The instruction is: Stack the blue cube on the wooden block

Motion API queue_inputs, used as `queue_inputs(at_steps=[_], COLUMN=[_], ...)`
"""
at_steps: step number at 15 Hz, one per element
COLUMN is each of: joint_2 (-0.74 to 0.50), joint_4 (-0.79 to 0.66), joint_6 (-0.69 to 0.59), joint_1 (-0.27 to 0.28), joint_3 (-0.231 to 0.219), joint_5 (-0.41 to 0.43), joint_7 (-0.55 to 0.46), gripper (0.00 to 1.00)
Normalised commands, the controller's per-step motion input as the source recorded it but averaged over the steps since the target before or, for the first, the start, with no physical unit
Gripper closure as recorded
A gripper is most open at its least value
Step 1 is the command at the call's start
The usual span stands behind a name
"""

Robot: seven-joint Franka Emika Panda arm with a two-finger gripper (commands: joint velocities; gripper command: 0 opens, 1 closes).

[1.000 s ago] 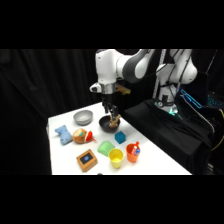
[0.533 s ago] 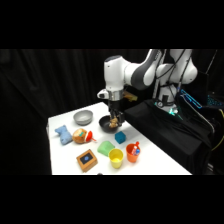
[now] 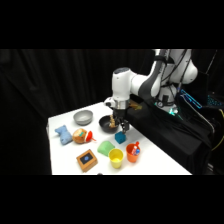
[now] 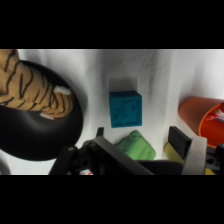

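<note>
from my side camera i see the white arm's gripper (image 3: 120, 120) hanging over the far middle of the white table (image 3: 160, 159), above the near rim of a dark round bowl (image 3: 107, 123) and just above the small teal-blue cube. the cube sits on the cloth beside the bowl, untouched by anything.

the flat square orange-brown wooden block with its dark blue square centre (image 3: 87, 159) lies near the table's front-left edge, well apart from the cube. between them i see a green rounded object (image 3: 105, 147), and beside that a yellow cup (image 3: 116, 158) and an orange cup (image 3: 133, 152). further left are a light-blue soft pillow-like toy (image 3: 63, 134), an orange striped round toy (image 3: 81, 135) and a grey bowl (image 3: 83, 117).

on the wrist camera the cube (image 4: 125, 108) lies on bare cloth in mid-frame, ahead of the gripper (image 4: 139, 138), whose two fingers stand spread apart with nothing between them but the green object (image 4: 135, 146) below. the dark bowl (image 4: 35, 132) fills the left, with a tiger-striped thing (image 4: 35, 93) inside it, and the orange cup (image 4: 204, 117) shows at the right edge.
</note>
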Motion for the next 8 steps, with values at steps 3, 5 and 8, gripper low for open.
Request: queue_inputs(at_steps=[3, 5, 8], joint_2=[0.15, 0.11, 0.09], joint_4=[-0.01, -0.01, -0.01], joint_6=[0.29, 0.24, 0.23], joint_1=[0.063, 0.055, 0.051], joint_3=[-0.063, -0.087, -0.076], joint_5=[-0.141, -0.104, -0.070], joint_7=[0.15, 0.11, 0.06], gripper=[0.00, 0.00, 0.00])
